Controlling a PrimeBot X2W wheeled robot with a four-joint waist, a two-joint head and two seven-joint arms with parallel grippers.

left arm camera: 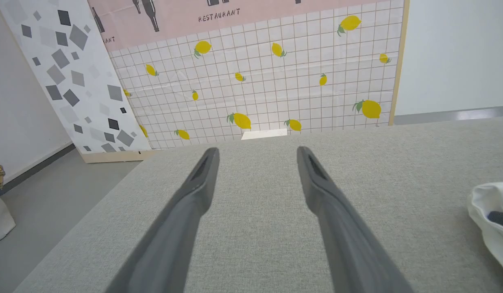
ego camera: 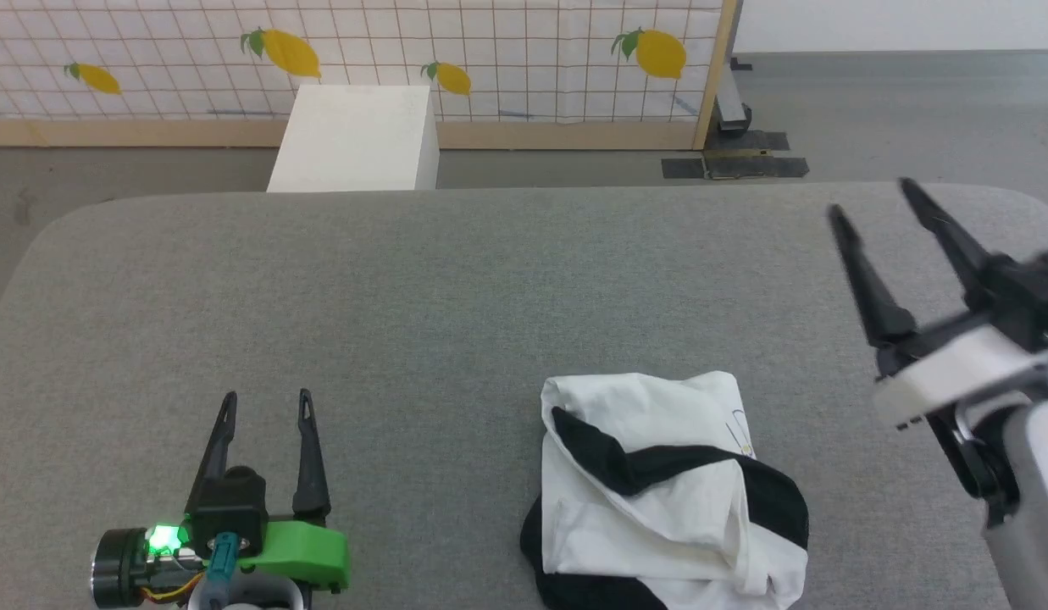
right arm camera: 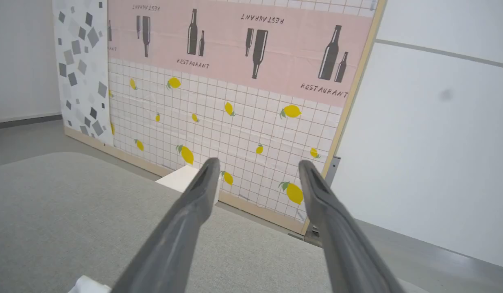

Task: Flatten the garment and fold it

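Your table [ego camera: 422, 296] is grey fabric. In the head view its far edge runs straight across at 12 o'clock, w/ rounded corners at 10 and 2. Just past that edge, at 11 o'clock, a white box [ego camera: 354, 140] stands on the floor, w/ the lemon-print panel [ego camera: 490, 51] behind it. Open grey surface runs from the garment [ego camera: 668, 500] out toward 12 and 9 o'clock.

The garment lies bunched at 5 o'clock on the table, down to the bottom of the head view. It's crumpled white body w/ a black band across the middle and black along the lower edge. It sits btwn your two grippers, touching neither.

The left gripper [ego camera: 267, 396] is at 7 o'clock, well above the table, fingers pointing to 12. They're spread wide, nothing btwn them. In the left wrist view it [left arm camera: 255, 150] faces bare fabric, and the garment's white edge [left arm camera: 489, 211] shows at 4 o'clock.

The right gripper [ego camera: 871, 196] is at 3 o'clock, a bit blurred, fingers leaning toward 11. They're spread wide too, gripping nothing. In the right wrist view it [right arm camera: 257, 162] points past the table's far edge, w/ the box [right arm camera: 182, 179] just beside the left fingertip.
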